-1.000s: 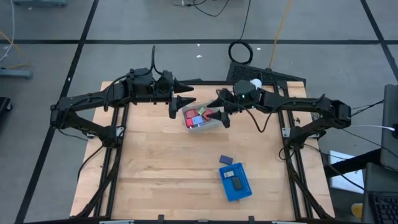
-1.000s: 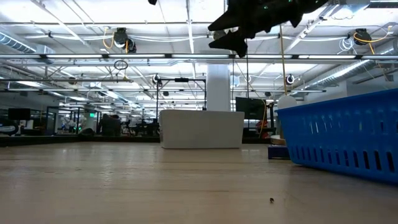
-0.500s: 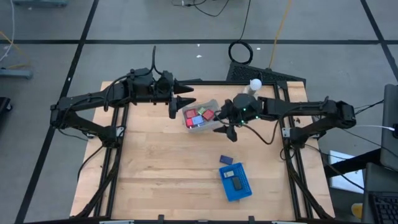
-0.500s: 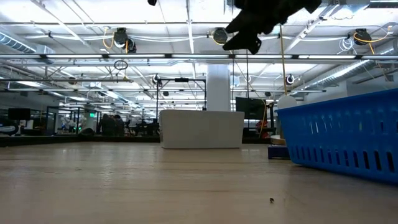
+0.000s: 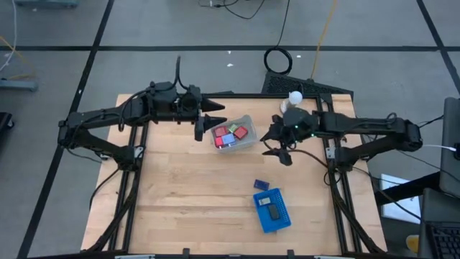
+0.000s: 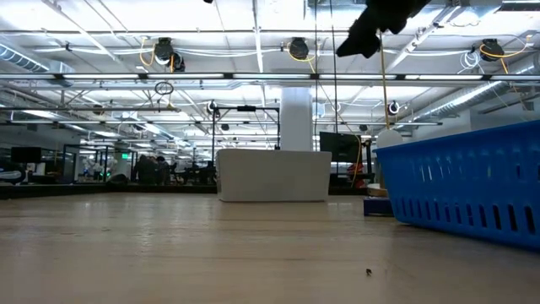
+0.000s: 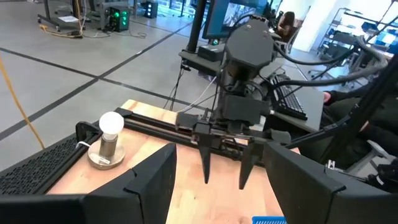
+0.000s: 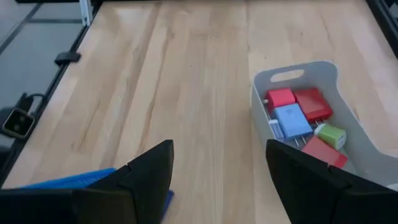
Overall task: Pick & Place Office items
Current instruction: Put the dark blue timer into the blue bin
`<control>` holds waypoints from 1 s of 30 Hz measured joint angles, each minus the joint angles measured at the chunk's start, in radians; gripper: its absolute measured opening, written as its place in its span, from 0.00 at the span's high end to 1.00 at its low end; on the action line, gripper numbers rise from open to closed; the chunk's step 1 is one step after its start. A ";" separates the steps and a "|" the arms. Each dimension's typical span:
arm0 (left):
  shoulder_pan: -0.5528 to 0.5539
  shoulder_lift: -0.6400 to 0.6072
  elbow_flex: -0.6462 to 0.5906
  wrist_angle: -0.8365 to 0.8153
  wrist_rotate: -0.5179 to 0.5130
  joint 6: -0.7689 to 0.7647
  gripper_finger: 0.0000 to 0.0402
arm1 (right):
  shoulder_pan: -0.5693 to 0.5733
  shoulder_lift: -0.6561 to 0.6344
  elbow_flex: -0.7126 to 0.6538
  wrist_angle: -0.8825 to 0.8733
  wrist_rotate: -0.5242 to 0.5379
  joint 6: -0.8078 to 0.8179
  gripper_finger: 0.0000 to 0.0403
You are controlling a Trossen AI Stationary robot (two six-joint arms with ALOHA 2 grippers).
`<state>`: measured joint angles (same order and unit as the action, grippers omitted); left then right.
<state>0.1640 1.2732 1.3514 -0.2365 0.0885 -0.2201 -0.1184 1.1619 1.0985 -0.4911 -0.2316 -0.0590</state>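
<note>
The pale bin [image 5: 233, 134] stands at the table's far middle and holds several office items: red, light blue and green pieces [image 8: 298, 118]. The blue tray [image 5: 272, 211] lies near the front right with a black piece [image 5: 274, 211] and a grey piece [image 5: 264, 199] in it. A dark blue piece [image 5: 261, 185] lies flat on the wood just beyond the tray. My right gripper [image 5: 277, 149] is open and empty, in the air to the right of the bin. My left gripper [image 5: 208, 120] is open and empty at the bin's left side.
A small stand with a white bulb [image 5: 294, 96] sits at the far right edge, behind my right arm. Bare wood [image 5: 187, 194] fills the table's left and front. In the low view the tray's wall [image 6: 464, 181] rises at the right and the bin [image 6: 274, 176] stands farther back.
My right gripper has gone from above the bin toward the table's right edge and a little toward the near edge, staying open, and it has risen in the low view. The bin, the tray and the loose pieces have stayed in place.
</note>
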 joint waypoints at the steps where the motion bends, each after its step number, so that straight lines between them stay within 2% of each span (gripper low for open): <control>1: -0.002 0.000 0.000 0.002 -0.002 -0.007 0.39 | 0.000 -0.006 0.000 -0.004 -0.001 -0.005 0.39; 8: -0.003 0.000 0.000 0.003 -0.011 -0.030 0.39 | 0.000 -0.010 0.000 -0.029 0.000 -0.006 0.43; 13: -0.003 0.000 0.000 0.004 -0.010 -0.030 0.39 | 0.000 -0.005 0.000 -0.050 0.000 -0.010 0.57; 24: -0.003 0.000 0.000 0.005 -0.010 -0.033 0.39 | 0.002 0.004 -0.025 -0.090 -0.006 -0.040 0.96; 30: -0.003 0.000 0.000 0.005 -0.009 -0.043 0.39 | 0.003 0.004 -0.119 -0.076 -0.022 -0.004 0.99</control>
<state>0.1608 1.2732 1.3514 -0.2314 0.0792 -0.2629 -0.1154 1.1664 0.9799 -0.5675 -0.2534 -0.0631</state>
